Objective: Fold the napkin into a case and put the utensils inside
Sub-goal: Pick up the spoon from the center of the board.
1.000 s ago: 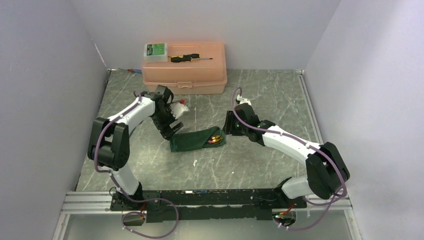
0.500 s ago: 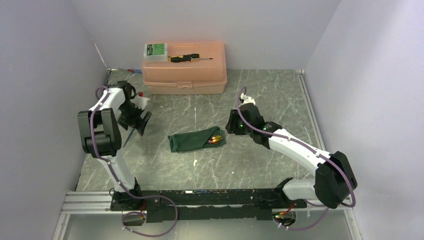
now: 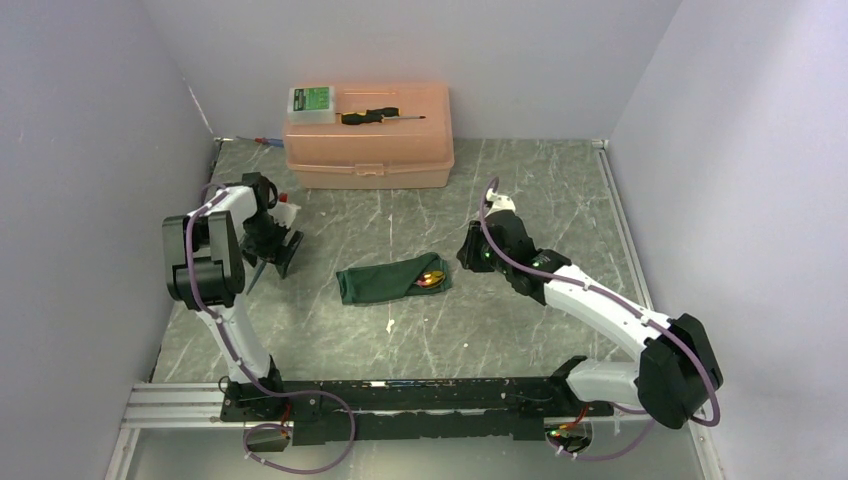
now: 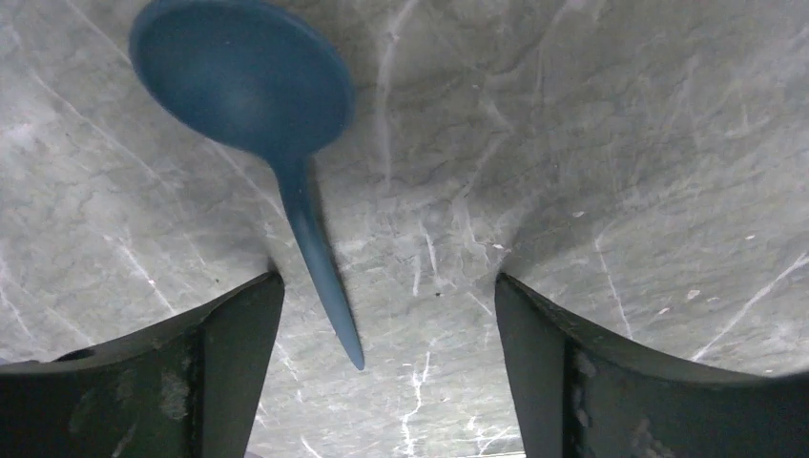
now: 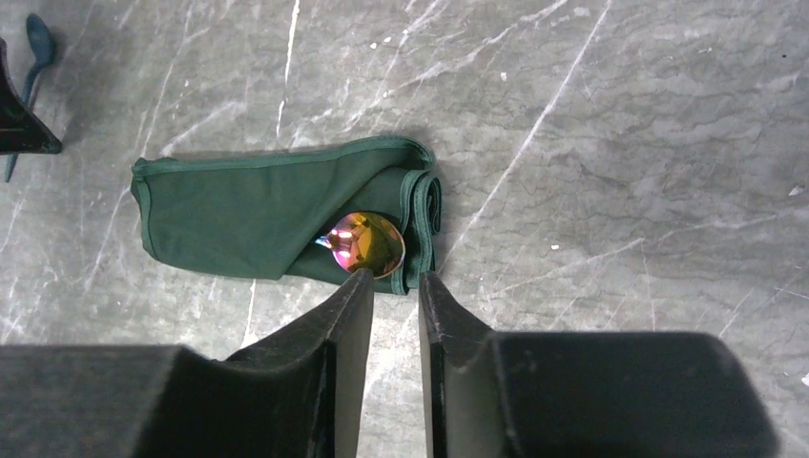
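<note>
- Step in hand, by judgement: fetching of second utensil; napkin [image 5: 238, 215] folded in middle of counter [image 3: 530, 190], gold spoon head [image 5: 367, 243] peeking out at its right end.
- Left jaws wide open, empty, above blue spoon [image 4: 243, 81], well apart from napkin.
- Right jaws almost closed, gripping nothing, just beside napkin's right end.
- Next: lower, pinch thin handle, carry to pocket.
- Gold spoon's handle hidden in cloth; pocket mouth possibly only a loose fold.

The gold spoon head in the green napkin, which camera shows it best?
Right wrist view: the gold spoon head sits large and sharp, tucked in the napkin's fold, near the right gripper. Top external shows only a tiny glint. Left wrist misses it entirely.
</note>
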`<state>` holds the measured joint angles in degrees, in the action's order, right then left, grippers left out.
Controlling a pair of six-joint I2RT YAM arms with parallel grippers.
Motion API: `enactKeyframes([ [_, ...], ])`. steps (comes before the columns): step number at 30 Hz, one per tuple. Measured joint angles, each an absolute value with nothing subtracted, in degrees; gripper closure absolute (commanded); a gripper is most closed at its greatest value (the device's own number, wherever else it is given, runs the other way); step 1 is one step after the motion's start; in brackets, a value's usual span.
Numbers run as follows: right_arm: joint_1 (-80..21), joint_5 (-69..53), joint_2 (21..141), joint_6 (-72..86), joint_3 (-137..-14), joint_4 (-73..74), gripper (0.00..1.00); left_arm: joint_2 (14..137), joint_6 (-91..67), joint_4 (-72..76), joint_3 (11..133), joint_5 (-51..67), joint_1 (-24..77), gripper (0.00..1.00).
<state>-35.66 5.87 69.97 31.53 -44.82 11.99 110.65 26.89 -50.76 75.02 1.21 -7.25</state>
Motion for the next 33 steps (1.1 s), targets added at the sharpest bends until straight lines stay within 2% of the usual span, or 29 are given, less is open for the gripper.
enactKeyframes([
  [13,-35.66,4.49,70.35,31.75,-44.6,10.59,0.85,108.42,27.09,-47.05,71.4,0.1,-6.74,0.23],
  [14,-35.66,4.43,70.54,31.75,-44.6,10.59,0.85,108.18,27.09,-46.78,71.09,0.01,-6.57,0.28],
  [15,-35.66,4.27,70.78,31.77,-44.6,10.59,0.85,107.79,27.14,-46.3,70.61,-0.16,-6.33,0.41],
  [18,-35.68,4.19,71.2,31.77,-44.6,10.63,0.85,105.97,26.5,-44.51,68.29,0.21,-5.48,0.93],
  [19,-35.66,4.19,71.26,31.77,-44.62,10.63,0.85,105.38,26.41,-43.92,67.51,0.38,-5.1,0.97],
  [29,-35.66,3.86,72.01,31.99,-45.74,10.72,0.85,103.2,27.18,-41.56,65.01,-0.86,-3.07,0.97],
  [33,-35.66,1.96,73.1,32.16,-47.4,10.48,0.79,102.94,28.1,-42.87,65.8,2.68,-1.58,0.97],
])
